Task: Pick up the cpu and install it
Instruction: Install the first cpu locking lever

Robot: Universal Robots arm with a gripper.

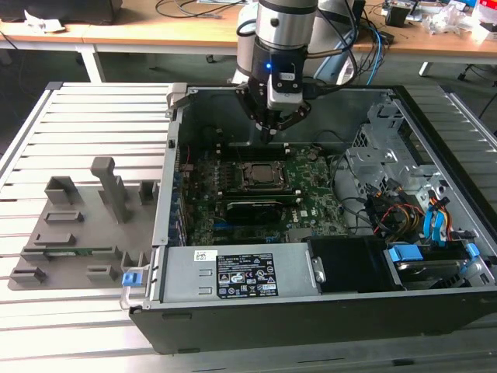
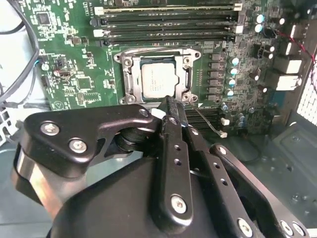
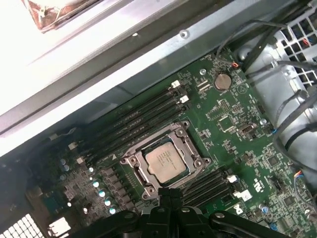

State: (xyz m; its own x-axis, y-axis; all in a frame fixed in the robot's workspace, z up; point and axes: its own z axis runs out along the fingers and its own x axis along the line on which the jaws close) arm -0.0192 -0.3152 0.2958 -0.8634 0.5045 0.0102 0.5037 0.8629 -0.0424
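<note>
One small square silvery-topped cpu (image 3: 165, 165) seated in metal-latched black socket frame (image 3: 130, 159), mid green motherboard (image 3: 233, 124); one black gripper (image 2: 167, 101) above, fingers pressed together.

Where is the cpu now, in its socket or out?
In. The cpu lies flat inside the socket frame; the shut gripper above holds nothing.

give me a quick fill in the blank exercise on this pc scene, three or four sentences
1. The cpu lies in the latched black ____ on the motherboard.
2. The gripper hangs above the board with its fingers ____, holding nothing.
3. The motherboard is ____ in colour.
4. The grey tray lies on the exterior view's ____ of the case.

Missing words: socket; shut; green; left
</note>
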